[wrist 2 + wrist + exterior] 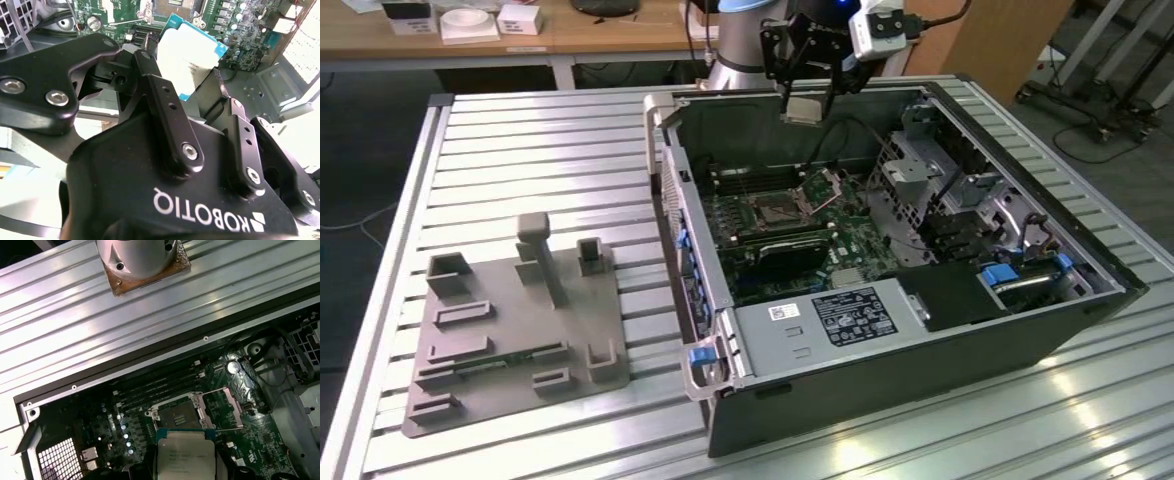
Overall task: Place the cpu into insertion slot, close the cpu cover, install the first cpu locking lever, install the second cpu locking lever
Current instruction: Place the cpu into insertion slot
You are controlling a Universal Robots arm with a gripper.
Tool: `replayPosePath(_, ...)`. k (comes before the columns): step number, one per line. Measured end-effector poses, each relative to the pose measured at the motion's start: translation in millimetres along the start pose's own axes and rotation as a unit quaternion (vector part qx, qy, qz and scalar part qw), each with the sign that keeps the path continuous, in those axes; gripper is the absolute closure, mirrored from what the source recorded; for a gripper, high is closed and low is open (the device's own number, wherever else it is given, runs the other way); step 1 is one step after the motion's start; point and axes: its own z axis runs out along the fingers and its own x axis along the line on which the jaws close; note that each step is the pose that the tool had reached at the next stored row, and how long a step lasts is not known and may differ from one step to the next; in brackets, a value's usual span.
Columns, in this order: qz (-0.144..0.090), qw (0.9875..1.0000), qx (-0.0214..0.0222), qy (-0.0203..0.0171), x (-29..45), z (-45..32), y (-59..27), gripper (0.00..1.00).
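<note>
Your cpu [803, 108] is light, stiff and fragile underneath, so hold it by the edges only. The fingers [165, 100] pinch two opposite edges. It's square, so it has no long axis, and its metal top faces away from the board [265, 435]. It hangs above the case [921, 400] at its far wall, apart from the slot [771, 212]. The cover [827, 185] stands open.

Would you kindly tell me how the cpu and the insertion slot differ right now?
The cpu hangs clamped in the gripper above the case, while the insertion slot sits fixed on the green board. The cpu shows a pale silvery top; the insertion slot shows a dark centre inside a metal rim. Both are square and look similar in footprint.
</note>
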Motion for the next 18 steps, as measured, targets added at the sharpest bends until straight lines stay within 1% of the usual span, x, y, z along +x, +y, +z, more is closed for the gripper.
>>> replayPosePath(5,0.018,0.9998,-0.0004,-0.0016,0.1,0.7,-0.1,0.46)
replayPosePath(9,0.035,0.9994,-0.0007,-0.0031,0.3,1.3,-0.2,0.46)
replayPosePath(18,0.072,0.9974,-0.0014,-0.0065,0.5,2.3,-0.4,0.46)
